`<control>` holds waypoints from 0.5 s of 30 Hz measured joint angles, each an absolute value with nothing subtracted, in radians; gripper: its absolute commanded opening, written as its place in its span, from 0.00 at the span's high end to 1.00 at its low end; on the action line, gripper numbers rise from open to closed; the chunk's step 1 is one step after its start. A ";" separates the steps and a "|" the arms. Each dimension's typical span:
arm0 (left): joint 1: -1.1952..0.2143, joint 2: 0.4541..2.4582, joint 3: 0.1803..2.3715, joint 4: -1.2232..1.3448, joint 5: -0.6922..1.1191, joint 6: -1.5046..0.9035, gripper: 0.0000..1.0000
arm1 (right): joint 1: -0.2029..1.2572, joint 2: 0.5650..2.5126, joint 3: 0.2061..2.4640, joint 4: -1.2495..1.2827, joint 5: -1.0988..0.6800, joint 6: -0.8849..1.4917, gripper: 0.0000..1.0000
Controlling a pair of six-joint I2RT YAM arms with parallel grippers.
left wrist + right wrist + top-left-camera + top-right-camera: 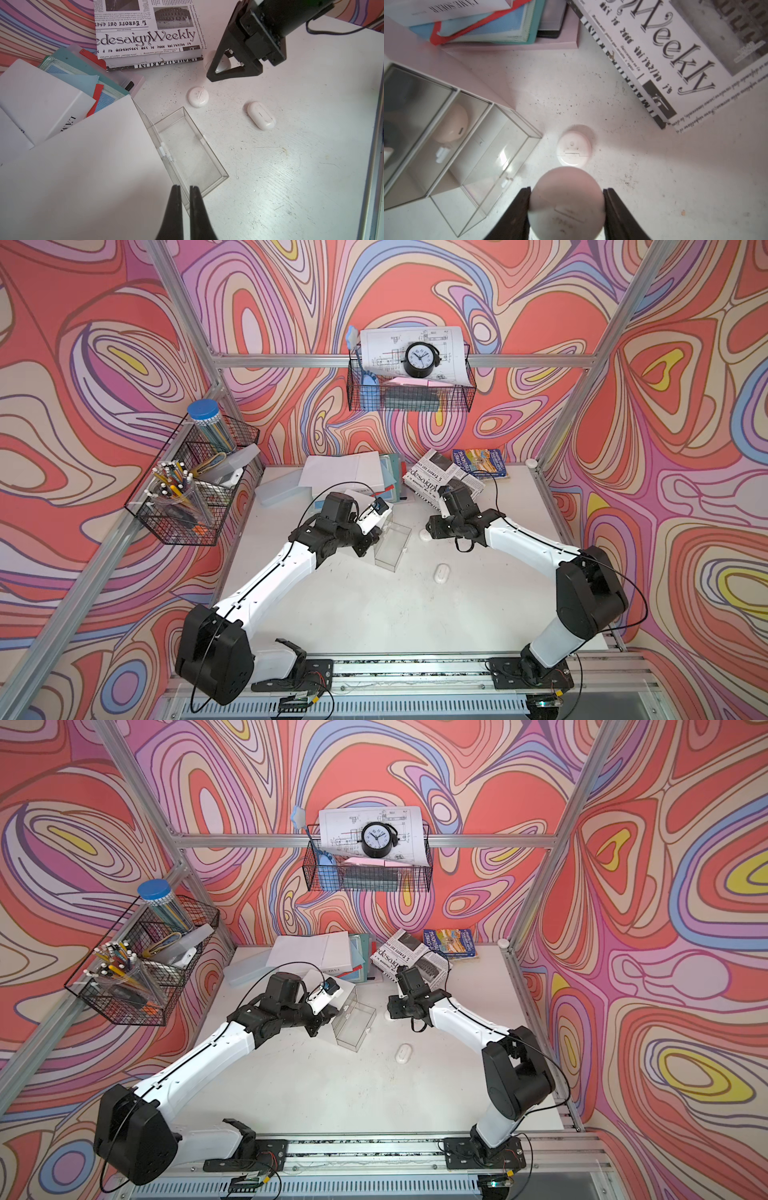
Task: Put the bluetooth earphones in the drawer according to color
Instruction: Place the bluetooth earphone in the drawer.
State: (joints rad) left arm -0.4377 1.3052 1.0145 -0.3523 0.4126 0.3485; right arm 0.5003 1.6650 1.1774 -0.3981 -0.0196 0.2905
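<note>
Right gripper (566, 193): jaws pinch a round white case (566, 207) across its middle. The open drawer (488, 166) lies near, ahead of the tips and toward the left gripper (185, 189), which hangs pressed shut above one corner; a second white case (574, 148) sits just ahead. Lift straight before you swing across, clear the drawer wall and that stray case, and release low, since the smooth shell may roll.

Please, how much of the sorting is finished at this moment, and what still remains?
Done: a beige-pink case lies in the cabinet's middle drawer. In hand: the right gripper is shut on a white case, near the empty open drawer. Left: a round case and an oval case, both white, on the table.
</note>
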 measured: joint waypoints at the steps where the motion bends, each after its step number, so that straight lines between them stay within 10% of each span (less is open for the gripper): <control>1: -0.438 1.303 1.015 -0.352 0.411 0.348 1.00 | 0.508 1.669 1.180 -0.386 -0.034 0.294 1.00; 15: -0.406 1.256 1.012 -0.326 0.382 0.343 1.00 | 0.598 1.780 1.231 -0.268 -0.199 0.340 1.00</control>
State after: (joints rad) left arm -0.4057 1.2560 1.0122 -0.3256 0.3817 0.3431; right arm 0.5983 1.7798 1.2312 -0.2680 -0.1986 0.3397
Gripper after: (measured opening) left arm 0.049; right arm 0.516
